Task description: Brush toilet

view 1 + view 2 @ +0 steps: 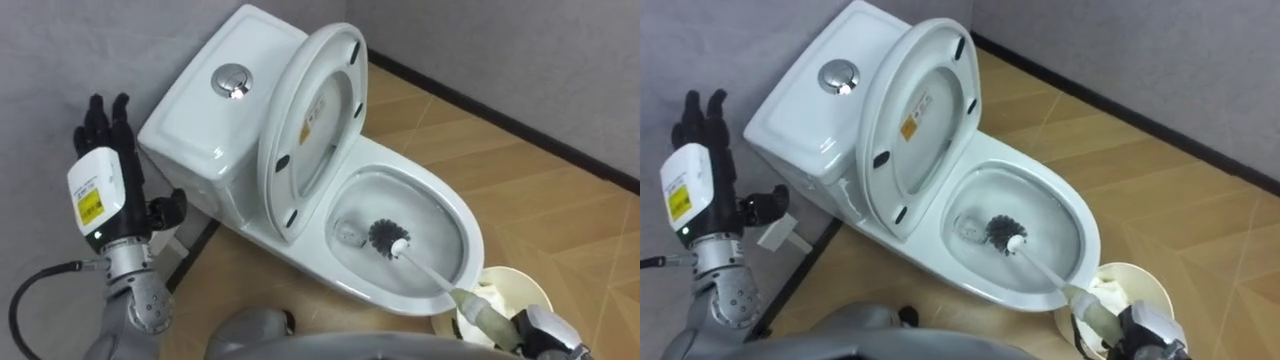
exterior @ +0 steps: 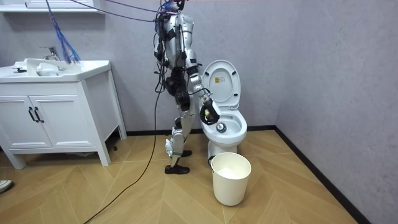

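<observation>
A white toilet [image 1: 445,205] stands against the grey wall with its lid and seat [image 1: 315,120] raised. The black bristle head of the toilet brush [image 1: 385,237] rests low in the bowl near the drain. Its white handle [image 1: 430,277] slants to the lower right, where my right hand [image 1: 545,333] is shut on the grip. My left hand [image 1: 105,165] is held up beside the tank [image 1: 210,115], fingers straight and open, holding nothing. In the room view I stand upright on the room view's left of the toilet [image 2: 227,127], right hand [image 2: 208,112] over the bowl.
A white waste bin [image 1: 520,285] stands on the wooden floor just in front of the bowl, under my right arm. A white sink cabinet [image 2: 56,115] stands at the room view's left. Grey walls close in behind and beside the toilet.
</observation>
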